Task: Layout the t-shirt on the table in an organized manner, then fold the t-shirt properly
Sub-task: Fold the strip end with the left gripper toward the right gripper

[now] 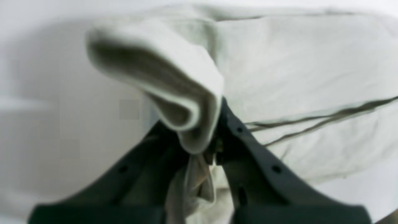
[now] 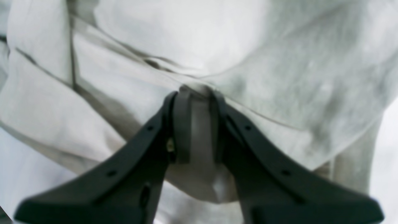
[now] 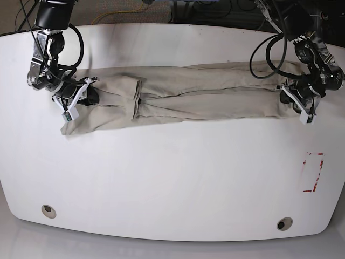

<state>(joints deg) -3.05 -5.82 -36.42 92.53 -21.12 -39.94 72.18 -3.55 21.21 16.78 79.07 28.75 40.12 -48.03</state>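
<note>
Beige t-shirt (image 3: 215, 109) lies as long, creased strip along far side of white table (image 3: 161, 178). Left gripper (image 1: 199, 124) closed on bunched cloth; right gripper (image 2: 199, 93) nearly closed, cloth pinched between fingers. Lengthwise folding looks partly done; smoothing, crosswise folding likely left.

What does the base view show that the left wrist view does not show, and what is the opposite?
Only the base view: the right gripper, the red dashed mark and the two round holes in the tabletop, left hole and right hole.

Only the left wrist view: a close look at the folded-over cloth standing up between the fingers of the left gripper.

Both: the t-shirt, the white table and the left gripper, closed on the cloth.
</note>
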